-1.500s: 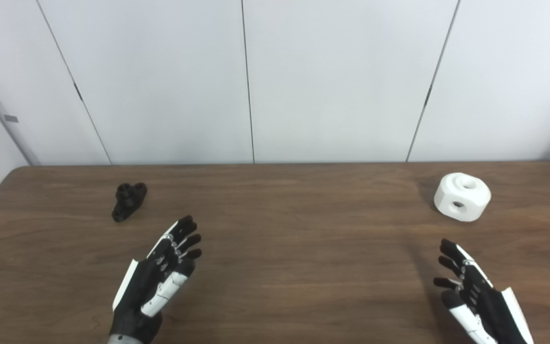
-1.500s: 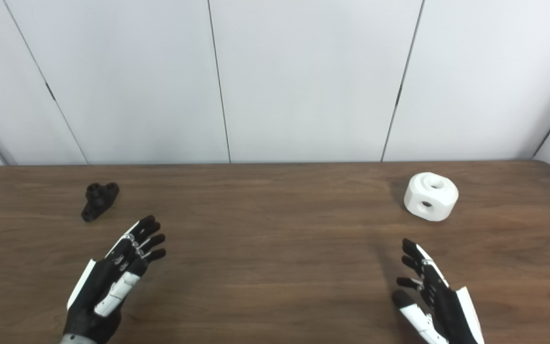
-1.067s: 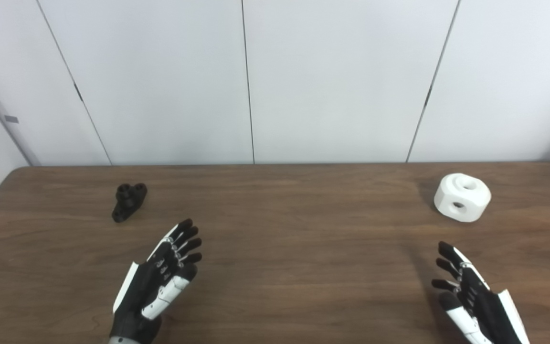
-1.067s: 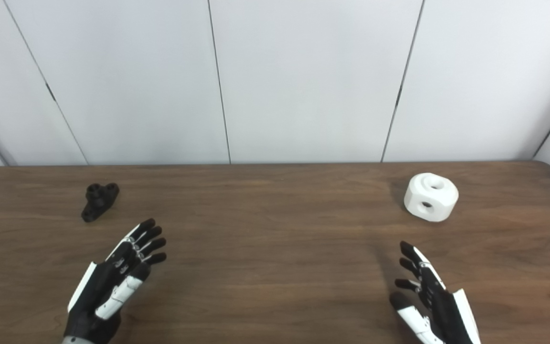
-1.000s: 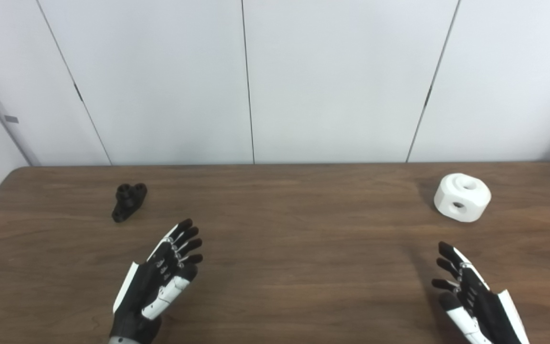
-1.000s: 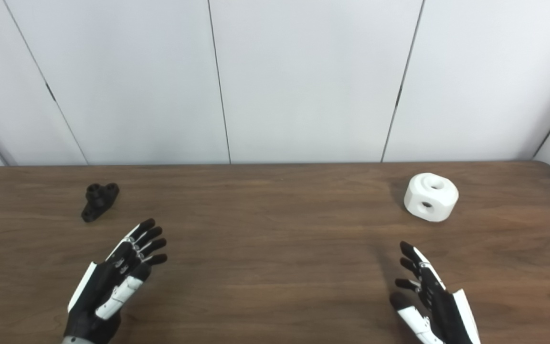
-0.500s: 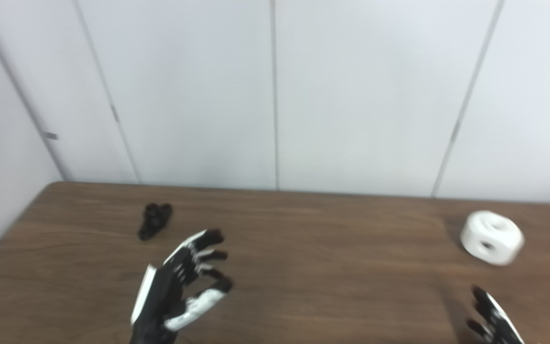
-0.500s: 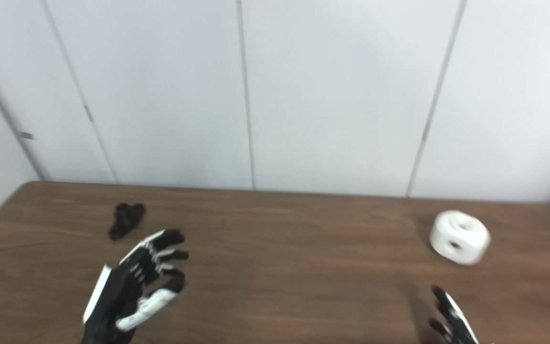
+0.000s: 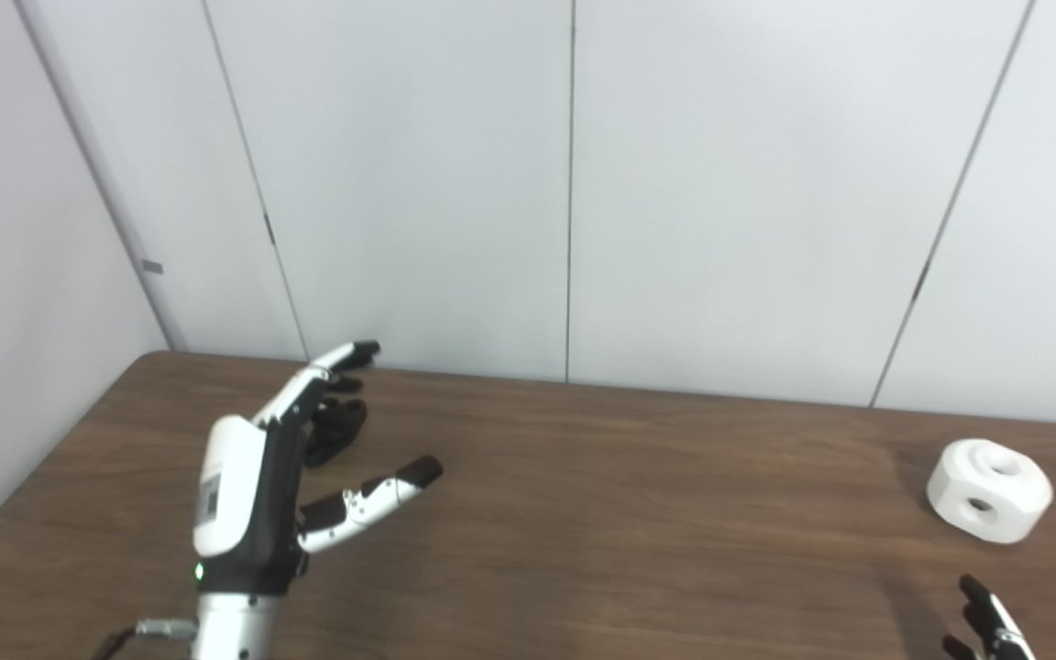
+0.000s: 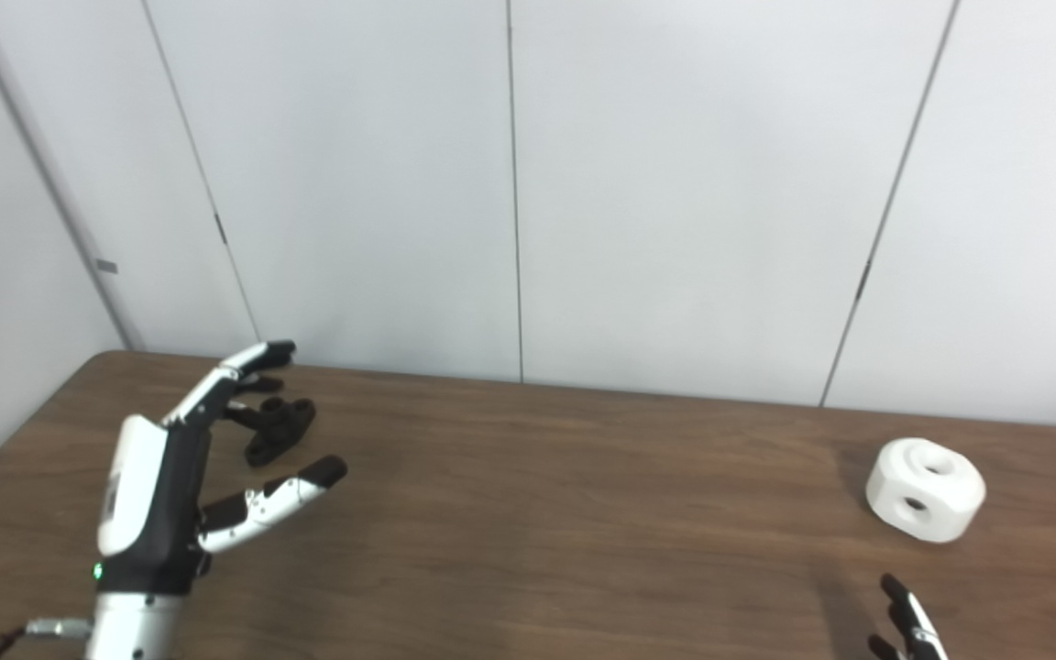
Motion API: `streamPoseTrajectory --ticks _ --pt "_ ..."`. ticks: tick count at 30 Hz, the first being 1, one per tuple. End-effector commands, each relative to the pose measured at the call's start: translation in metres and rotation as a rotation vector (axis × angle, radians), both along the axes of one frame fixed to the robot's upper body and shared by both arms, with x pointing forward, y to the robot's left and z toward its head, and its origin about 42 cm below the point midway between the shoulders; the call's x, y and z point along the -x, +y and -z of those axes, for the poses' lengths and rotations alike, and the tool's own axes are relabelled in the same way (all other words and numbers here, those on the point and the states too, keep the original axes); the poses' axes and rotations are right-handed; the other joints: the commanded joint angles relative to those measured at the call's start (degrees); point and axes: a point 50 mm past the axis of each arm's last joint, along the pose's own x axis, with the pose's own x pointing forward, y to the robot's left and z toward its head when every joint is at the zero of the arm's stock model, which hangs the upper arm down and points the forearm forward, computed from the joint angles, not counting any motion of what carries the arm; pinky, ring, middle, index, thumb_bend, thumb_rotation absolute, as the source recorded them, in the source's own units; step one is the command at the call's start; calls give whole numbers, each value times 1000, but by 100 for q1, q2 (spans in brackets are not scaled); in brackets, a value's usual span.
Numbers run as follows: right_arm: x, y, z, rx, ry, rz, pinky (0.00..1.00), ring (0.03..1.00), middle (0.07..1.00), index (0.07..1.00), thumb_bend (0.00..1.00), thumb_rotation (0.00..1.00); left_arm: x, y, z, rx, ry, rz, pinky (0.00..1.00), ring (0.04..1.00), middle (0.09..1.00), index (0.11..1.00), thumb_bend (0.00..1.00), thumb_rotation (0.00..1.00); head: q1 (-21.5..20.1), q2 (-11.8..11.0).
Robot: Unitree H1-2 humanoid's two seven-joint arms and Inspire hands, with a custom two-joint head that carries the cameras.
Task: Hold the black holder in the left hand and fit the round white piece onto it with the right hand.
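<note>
Left robot hand spread, empty, above brown wooden table, white wall panels behind.

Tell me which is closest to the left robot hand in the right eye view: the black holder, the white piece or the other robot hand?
From the left robot hand:
1. Black holder, just beyond its fingers, far left.
2. White piece, far right.
3. Right robot hand, bottom right edge. These last two are nearly too close to call.

The left hand is raised, fingers spread apart and thumb jutting sideways, holding nothing. The right hand shows only fingertips at the bottom edge (its pose unreadable).
</note>
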Motion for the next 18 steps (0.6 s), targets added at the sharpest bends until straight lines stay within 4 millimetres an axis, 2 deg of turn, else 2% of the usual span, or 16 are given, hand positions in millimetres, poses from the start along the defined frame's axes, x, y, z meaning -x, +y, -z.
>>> streamPoseTrajectory --ticks 1,3,7,10,12,15,18 --pt "-2 -6 -3 42 -69 21 824 926 943 935 761 925 1 0 -18 -53 -50 -56 496 701 840 833 932 564 73 -7" --pt "-3 -7 0 39 -74 29 864 926 937 929 760 935 -1 4 -17 -98 -44 -107 501 697 839 832 944 574 188 -47" --pt "-3 -10 3 35 -64 38 918 945 954 941 759 967 -7 8 -17 -165 -1 -228 546 751 839 825 997 591 430 -138" --pt "-4 -12 6 38 -68 48 933 956 957 940 772 971 -12 14 -13 -180 63 -284 705 837 875 851 1000 581 479 -163" --pt "-4 -12 8 38 -74 48 924 950 953 935 766 968 -16 21 -8 -176 99 -309 762 871 889 861 1000 580 470 -139" --pt "-4 -13 6 41 -79 39 919 954 968 944 750 976 -21 29 -2 -164 141 -334 720 865 888 848 1000 532 426 -65" --pt "-3 -16 5 45 -84 45 926 954 961 941 742 974 -23 34 6 -133 192 -346 745 873 899 853 1000 506 402 20"
